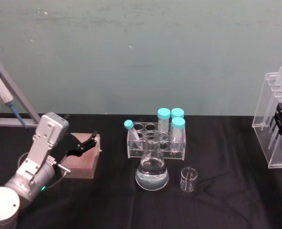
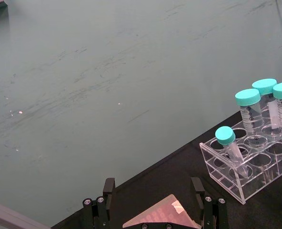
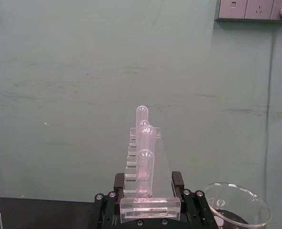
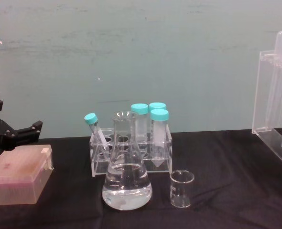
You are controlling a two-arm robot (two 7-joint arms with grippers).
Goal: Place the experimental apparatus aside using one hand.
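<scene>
A conical flask (image 1: 152,171) of clear liquid stands mid-table, with a small glass beaker (image 1: 188,179) just to its right. At the far right is the tall acrylic rack (image 1: 276,129) of long round-topped tubes. My right gripper (image 1: 280,119) is shut on it, its fingers (image 3: 177,180) pressing on either side of the rack's upper part. The chest view shows the rack (image 4: 273,105) at the right edge; whether it rests on the cloth I cannot tell. My left gripper (image 1: 89,143) hangs open over the pink box (image 1: 82,164) at the left.
A low clear rack (image 1: 156,143) with teal-capped tubes stands right behind the flask. A pipette (image 1: 0,88) on a grey stand sits at the far left. A clear glass rim (image 3: 236,202) lies close beside the right gripper. The black cloth is bare in front.
</scene>
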